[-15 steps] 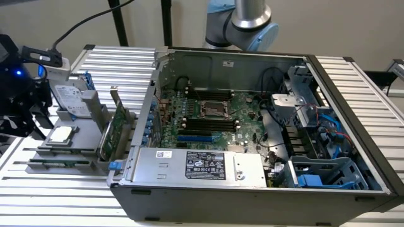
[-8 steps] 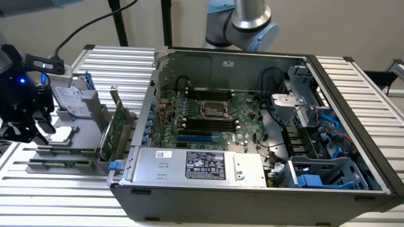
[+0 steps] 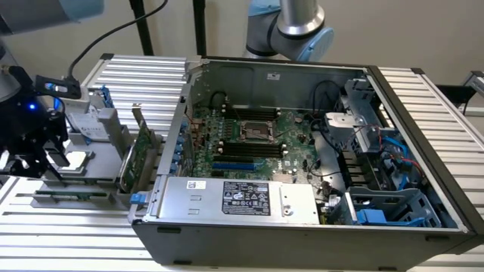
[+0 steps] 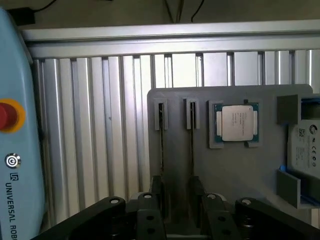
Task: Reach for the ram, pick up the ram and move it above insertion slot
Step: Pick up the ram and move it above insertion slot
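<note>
Stick of ram (image 3: 72,195) lies lengthwise on its long edge at the low front of a grey tray (image 3: 89,161), at the exterior view's left: long, narrow and green, its chips too small to make out. Just to its right in that view a taller green card (image 3: 136,161) stands upright, between the tray and the open computer case (image 3: 302,238). The gripper (image 3: 34,158) hangs near the ram, above it and apart from it, fingers spread and grasping nothing. In the wrist view the gripper (image 4: 176,192) sits over the tray (image 4: 225,170), which carries a processor (image 4: 237,122).
</note>
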`<action>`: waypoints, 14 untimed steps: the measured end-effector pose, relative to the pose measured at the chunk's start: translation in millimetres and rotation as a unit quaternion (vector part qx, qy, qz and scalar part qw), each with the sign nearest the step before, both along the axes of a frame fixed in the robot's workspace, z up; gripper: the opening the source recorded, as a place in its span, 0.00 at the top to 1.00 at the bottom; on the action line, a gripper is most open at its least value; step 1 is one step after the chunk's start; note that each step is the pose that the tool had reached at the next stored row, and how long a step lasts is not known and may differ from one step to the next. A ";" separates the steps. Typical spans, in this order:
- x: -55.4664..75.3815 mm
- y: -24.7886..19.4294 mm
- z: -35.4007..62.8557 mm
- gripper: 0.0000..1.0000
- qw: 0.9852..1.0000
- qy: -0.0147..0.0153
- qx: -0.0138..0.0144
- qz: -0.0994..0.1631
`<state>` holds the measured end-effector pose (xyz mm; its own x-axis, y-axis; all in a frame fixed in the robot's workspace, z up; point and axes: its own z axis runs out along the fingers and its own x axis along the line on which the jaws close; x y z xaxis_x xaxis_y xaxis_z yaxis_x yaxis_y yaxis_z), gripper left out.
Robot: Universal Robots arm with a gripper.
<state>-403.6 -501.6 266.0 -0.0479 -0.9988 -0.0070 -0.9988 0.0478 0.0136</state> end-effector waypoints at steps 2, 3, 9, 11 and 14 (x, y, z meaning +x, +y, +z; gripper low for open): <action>0.0 -0.7 -3.6 0.64 1.000 0.000 0.000 0.001; 0.0 -1.0 -5.4 0.64 1.000 0.000 0.000 0.002; 0.0 -2.7 -16.3 0.64 1.000 0.000 0.000 0.005; 0.0 -3.3 -19.9 0.64 1.000 0.000 0.000 0.006; 0.0 -3.9 -25.3 0.64 1.000 0.000 0.000 0.008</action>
